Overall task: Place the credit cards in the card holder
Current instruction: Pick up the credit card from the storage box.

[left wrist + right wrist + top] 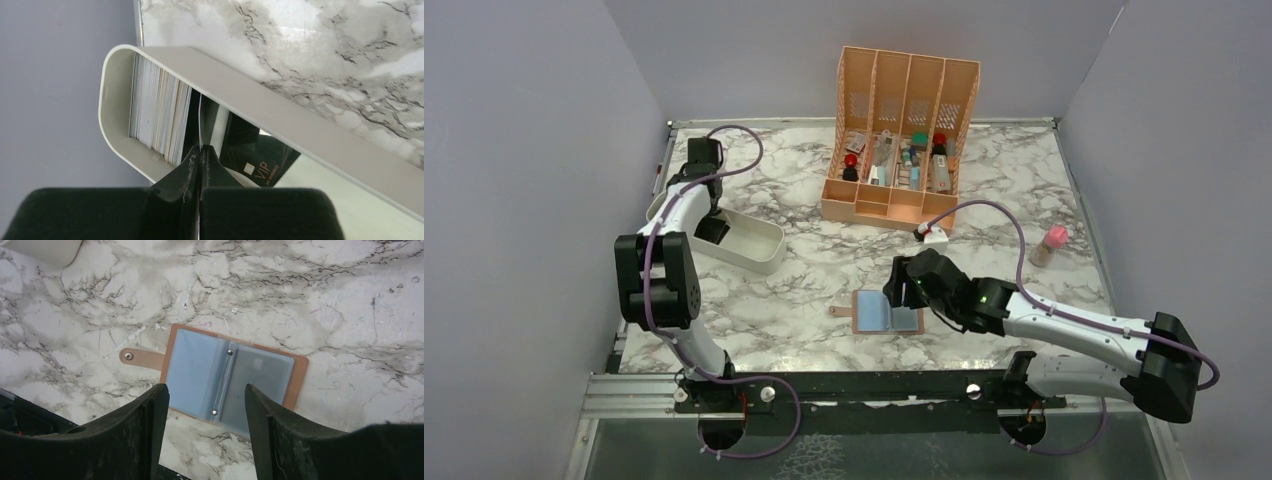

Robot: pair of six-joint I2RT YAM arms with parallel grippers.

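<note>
Marble veining is covering the table [1024, 190] between grey walls [524, 120]. The card holder [887, 312] is lying open at lower centre under the spread right gripper [205, 390]. The left gripper [201, 150] is pinching a credit card [199, 120] in the upper-left tray [769, 240].

Soft, even light from above, moderately bright

The marble tabletop [814, 270] carries only faint, diffuse shadows beside the arms. In the left wrist view its pale patches look washed out and slightly soft. The dark left end effector [201, 148] close to the lens is blurred.
</note>
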